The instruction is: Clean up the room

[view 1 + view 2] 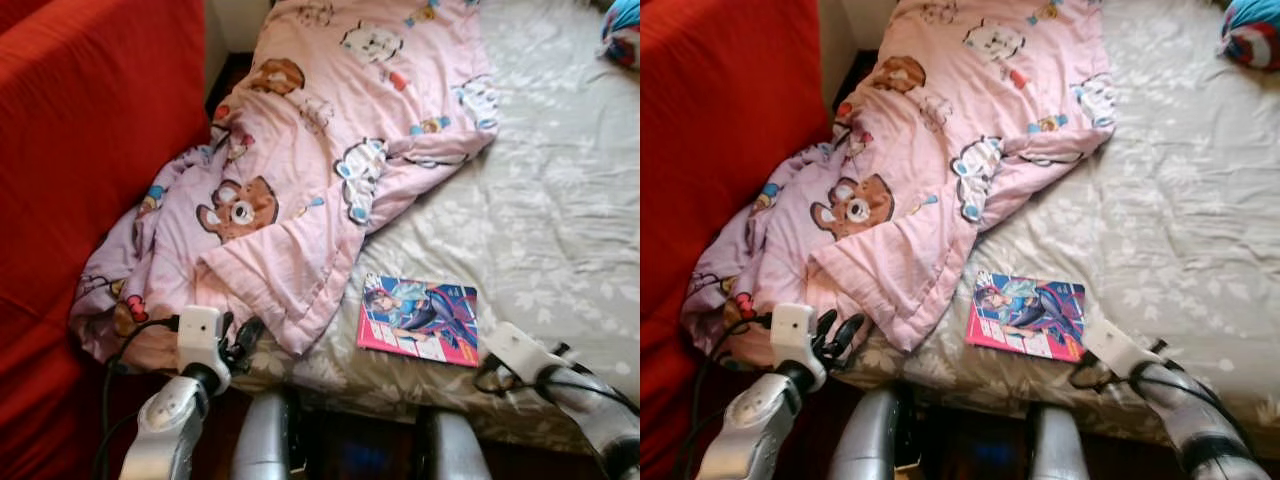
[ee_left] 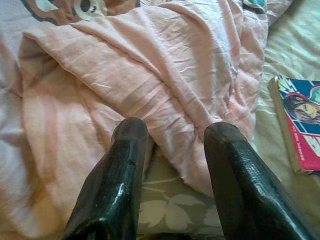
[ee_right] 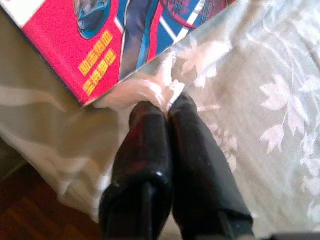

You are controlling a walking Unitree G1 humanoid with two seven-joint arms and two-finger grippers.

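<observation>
- Bedding first: the pink cartoon-print quilt (image 1: 330, 150) lies crumpled in a diagonal heap on the bed (image 1: 560, 200), its long axis running from the far middle of the mattress down toward the near left corner, where a folded flap hangs over the edge against the red sofa (image 1: 90, 150)
- Left tool (image 2: 172, 150) sits at that near corner with its two black fingers spread wide, empty, the folded hem of the quilt lying just beyond and between the fingertips; judging from this, it is lined up to take hold of the hem so the quilt can be pulled straight
- Right tool (image 3: 167, 112) is pressed together on a pinch of the grey leaf-print bedsheet (image 3: 260, 75), right at the near corner of the comic book (image 1: 420, 318); the fingertips touch the sheet beside the cover, not the book itself, so this looks like either tugging the sheet smooth or a missed grasp at the book
- Comic book lies flat, cover up, on the sheet near the front edge of the bed, just right of the quilt's lowest fold and apart from it; its long axis runs roughly along the bed's near edge, tilted slightly
- A blue-and-red plush object (image 1: 622, 35) rests at the far right of the bed, too cropped to name more closely
</observation>
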